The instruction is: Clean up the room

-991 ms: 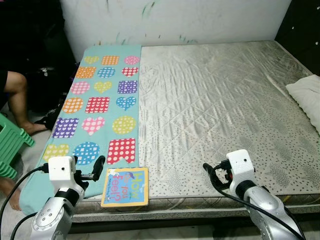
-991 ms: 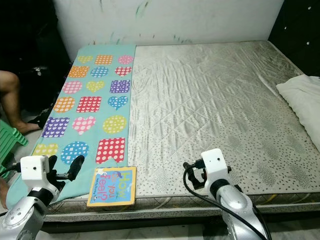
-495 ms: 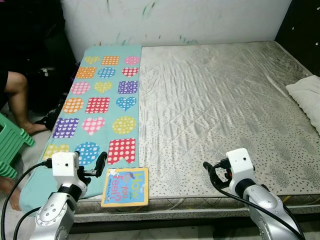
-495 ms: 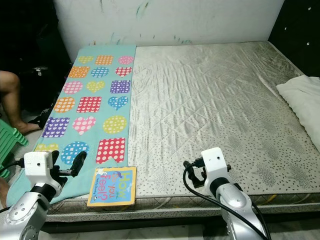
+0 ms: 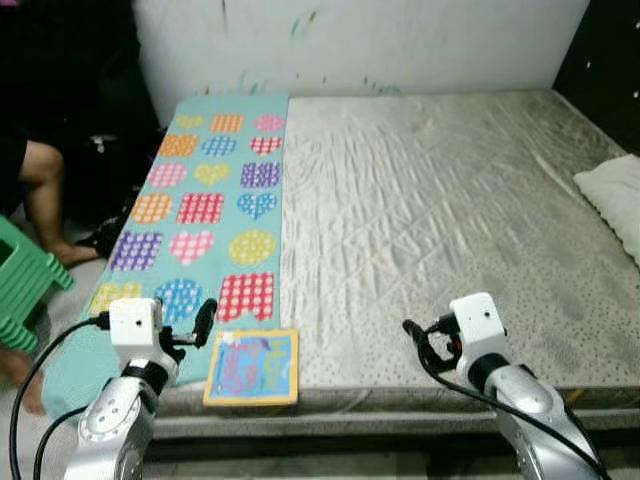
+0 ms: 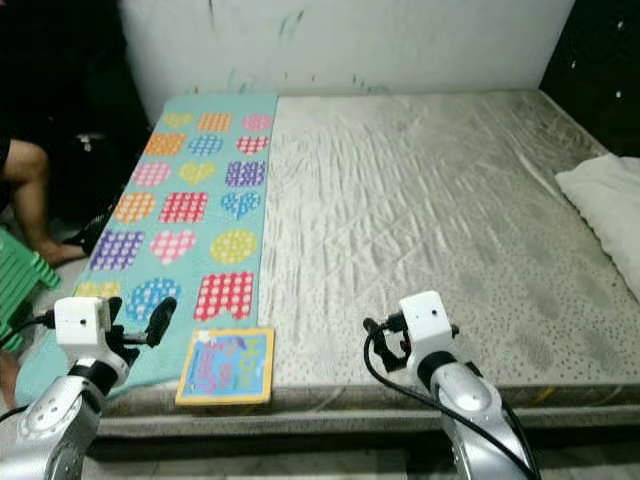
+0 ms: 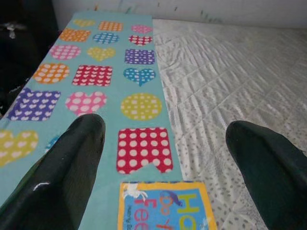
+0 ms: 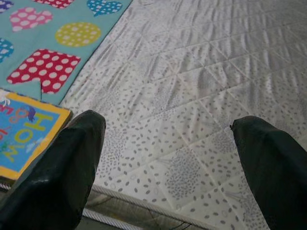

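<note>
A children's picture book (image 5: 251,366) with a yellow border lies flat at the front edge of the mattress (image 5: 440,210). It touches the near end of a teal blanket (image 5: 208,195) printed with dotted hearts and squares. My left gripper (image 7: 165,128) hovers open just left of the book, above the blanket's near corner, and the book (image 7: 165,209) lies below and to the right of its fingers. My right gripper (image 8: 168,122) is open over bare mattress to the right of the book (image 8: 25,134), holding nothing.
A white pillow (image 5: 614,197) lies at the mattress's right edge. A person's leg (image 5: 42,195) and a green stool (image 5: 22,290) are on the floor to the left. A white wall (image 5: 360,40) runs behind the bed.
The whole picture has shifted a little and turned blurry, so the camera moved. My left gripper has edged slightly toward the book. The book and blanket have not moved.
</note>
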Available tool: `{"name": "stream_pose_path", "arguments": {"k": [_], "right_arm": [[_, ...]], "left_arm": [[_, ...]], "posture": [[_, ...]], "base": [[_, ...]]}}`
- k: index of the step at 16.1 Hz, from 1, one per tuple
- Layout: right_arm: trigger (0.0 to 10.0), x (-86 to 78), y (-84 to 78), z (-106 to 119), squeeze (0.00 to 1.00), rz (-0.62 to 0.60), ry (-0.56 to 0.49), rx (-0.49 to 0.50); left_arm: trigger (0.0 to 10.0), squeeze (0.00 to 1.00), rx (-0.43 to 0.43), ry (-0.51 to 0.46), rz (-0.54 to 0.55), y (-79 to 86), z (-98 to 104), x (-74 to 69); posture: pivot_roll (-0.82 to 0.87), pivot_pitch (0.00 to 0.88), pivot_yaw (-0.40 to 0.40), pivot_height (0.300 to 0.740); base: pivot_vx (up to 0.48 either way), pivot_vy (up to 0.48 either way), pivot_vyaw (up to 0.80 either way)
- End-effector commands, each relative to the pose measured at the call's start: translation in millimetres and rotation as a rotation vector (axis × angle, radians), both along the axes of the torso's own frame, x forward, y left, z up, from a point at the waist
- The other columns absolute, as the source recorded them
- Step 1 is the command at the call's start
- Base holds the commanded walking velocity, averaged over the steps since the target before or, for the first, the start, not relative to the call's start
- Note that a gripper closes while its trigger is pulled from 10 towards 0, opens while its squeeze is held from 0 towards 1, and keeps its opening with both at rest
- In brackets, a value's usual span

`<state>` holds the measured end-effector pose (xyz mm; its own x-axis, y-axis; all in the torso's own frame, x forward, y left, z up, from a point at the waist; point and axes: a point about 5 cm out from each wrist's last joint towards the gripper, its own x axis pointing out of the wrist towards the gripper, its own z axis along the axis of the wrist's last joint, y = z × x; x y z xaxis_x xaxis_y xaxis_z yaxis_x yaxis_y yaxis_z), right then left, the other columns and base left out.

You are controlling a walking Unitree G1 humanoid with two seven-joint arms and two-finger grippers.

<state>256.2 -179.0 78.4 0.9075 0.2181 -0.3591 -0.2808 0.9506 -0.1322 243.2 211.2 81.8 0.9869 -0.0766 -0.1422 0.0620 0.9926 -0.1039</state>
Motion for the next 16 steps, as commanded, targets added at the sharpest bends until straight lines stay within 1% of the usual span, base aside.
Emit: {"name": "stream_pose_path", "arguments": {"k": [1, 4, 8, 13, 16], "right_arm": [[10.0, 0.4, 2.2, -0.4, 0.00, 0.014, -0.001, 0.004], [10.0, 1.0, 3.1, -0.3, 0.00, 0.021, -0.007, 0.007], [10.0, 1.4, 4.9, -0.6, 0.00, 0.035, -0.015, 0.021], [10.0, 0.8, 6.1, -1.3, 0.00, 0.037, -0.018, 0.027], [10.0, 1.4, 6.4, -1.4, 0.00, 0.039, -0.021, 0.033]], "left_arm": [[10.0, 0.00, 0.008, 0.003, 0.008, 1.6, -0.8, 0.8], [10.0, 0.00, 0.004, 0.001, 0.005, 0.1, -0.9, 2.1], [10.0, 0.00, -0.003, -0.029, -0.020, -2.2, 2.2, 2.1], [10.0, 0.00, -0.002, -0.031, -0.031, -2.3, 2.6, 1.3], [10.0, 0.00, -0.001, -0.035, -0.039, -3.8, 2.9, 2.2]], "posture": [[-0.15, 0.041, 0.031, 0.640], [-0.15, 0.043, 0.033, 0.615], [-0.15, 0.044, 0.032, 0.615], [-0.15, 0.049, 0.036, 0.615], [-0.15, 0.050, 0.036, 0.615]], "base": [[0.000, 0.000, 0.00], [0.000, 0.000, 0.00], [0.000, 0.000, 0.00], [0.297, 0.000, 0.00], [0.400, 0.000, 0.00]]}}
